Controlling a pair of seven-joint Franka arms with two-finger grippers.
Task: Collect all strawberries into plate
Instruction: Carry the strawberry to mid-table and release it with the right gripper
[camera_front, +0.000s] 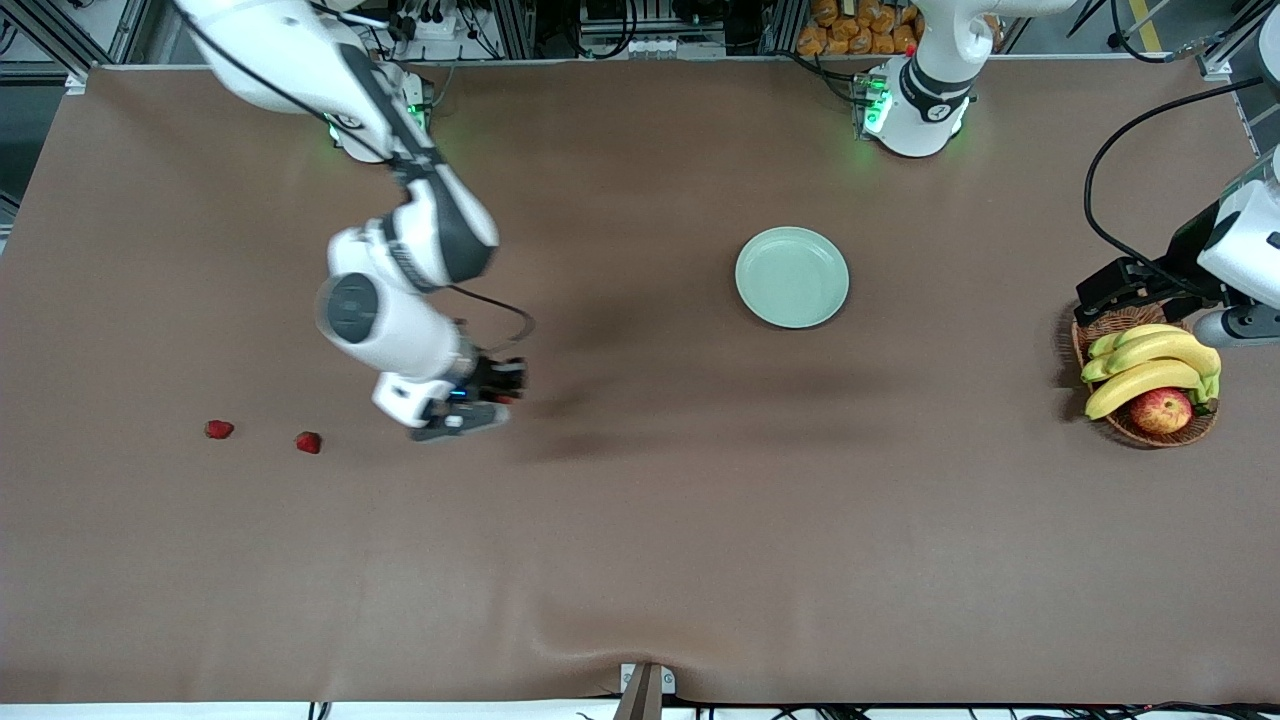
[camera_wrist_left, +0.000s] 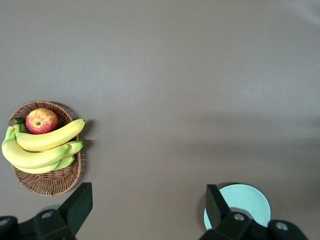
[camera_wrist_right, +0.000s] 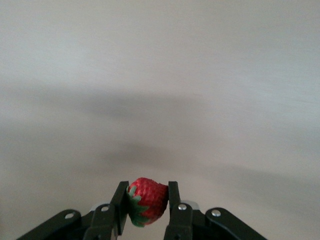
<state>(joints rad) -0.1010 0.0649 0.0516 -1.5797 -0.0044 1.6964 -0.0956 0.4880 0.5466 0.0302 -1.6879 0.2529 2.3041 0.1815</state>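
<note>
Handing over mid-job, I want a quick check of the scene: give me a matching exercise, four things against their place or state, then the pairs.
Things:
1. right claw
2. left claw
3. plate
4. apple

Place or state:
A. in the wicker basket with the bananas
B. open, holding nothing, up over the table near the basket
C. bare, no berry in it yet
D. shut on a strawberry, over the table

Two more strawberries lie on the table toward the right arm's end.

Pairs: 1-D, 2-B, 3-C, 4-A
</note>
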